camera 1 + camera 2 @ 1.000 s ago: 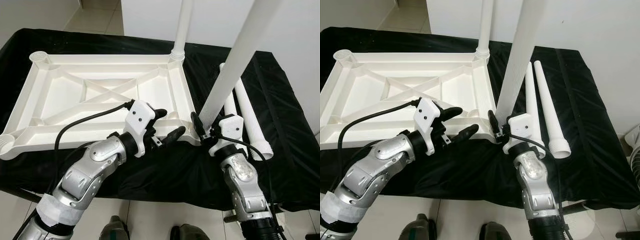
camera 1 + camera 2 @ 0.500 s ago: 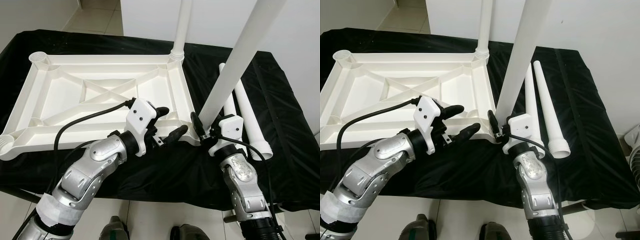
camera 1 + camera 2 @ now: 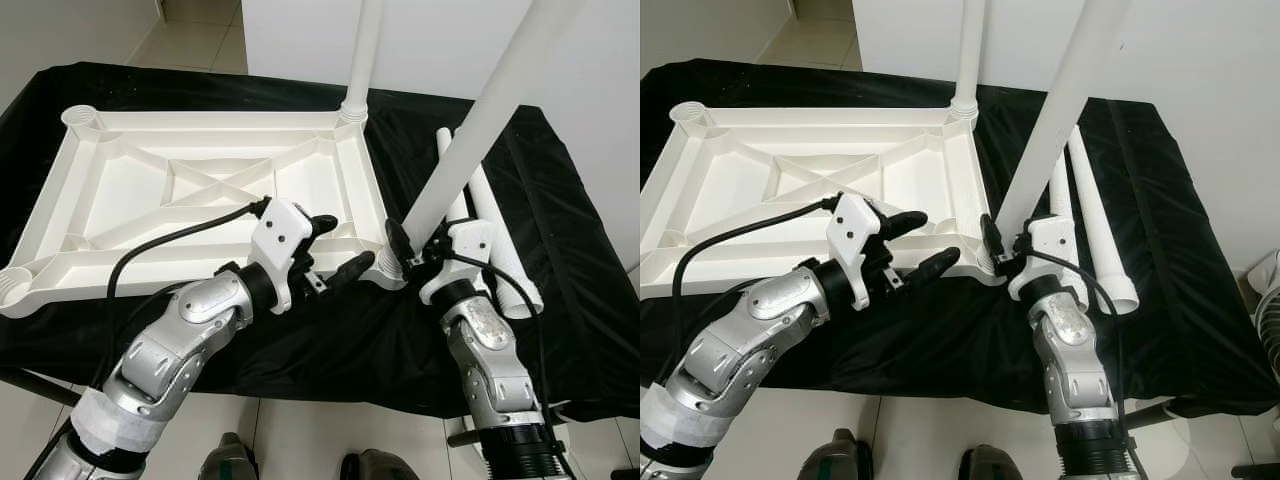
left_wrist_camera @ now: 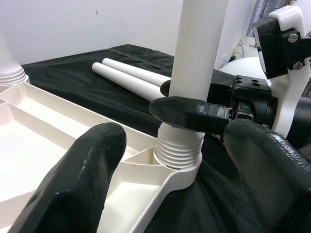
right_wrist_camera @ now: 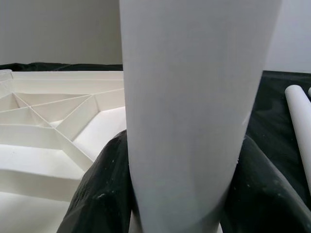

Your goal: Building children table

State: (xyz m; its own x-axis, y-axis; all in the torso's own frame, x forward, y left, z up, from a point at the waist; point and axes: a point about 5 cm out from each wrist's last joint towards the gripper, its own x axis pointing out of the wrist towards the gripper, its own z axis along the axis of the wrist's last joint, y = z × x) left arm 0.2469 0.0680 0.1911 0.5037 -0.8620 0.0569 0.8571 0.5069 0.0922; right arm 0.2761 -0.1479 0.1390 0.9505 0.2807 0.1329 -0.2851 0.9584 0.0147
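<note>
Black cloth covers the desk [image 3: 560,180], and on it lies the upturned white plastic ribbed tabletop [image 3: 200,190], reaching from the left edge to mid-desk. One white plastic leg [image 3: 362,50] already stands in the tabletop's far right corner socket. The right gripper [image 3: 403,247] is clamped round a second long white tapered leg [image 3: 480,120] at its lower end, the leg's base at the near right corner socket [image 3: 385,270] and the leg leaning to the right. Two spare white legs [image 3: 505,265] lie near the desk's right edge. The left gripper [image 3: 335,250] hovers with its fingers spread apart over the tabletop's near right corner, holding nothing.

From the left wrist, the leg's ribbed threaded end [image 4: 179,148] sits in the socket, with thread turns showing above the rim.

From the right wrist, both black fingers [image 5: 102,194] press the leg's sides.

Because the leg leans, turning it may cross-thread or pop it out; an unbraced tabletop could slide on the cloth.
</note>
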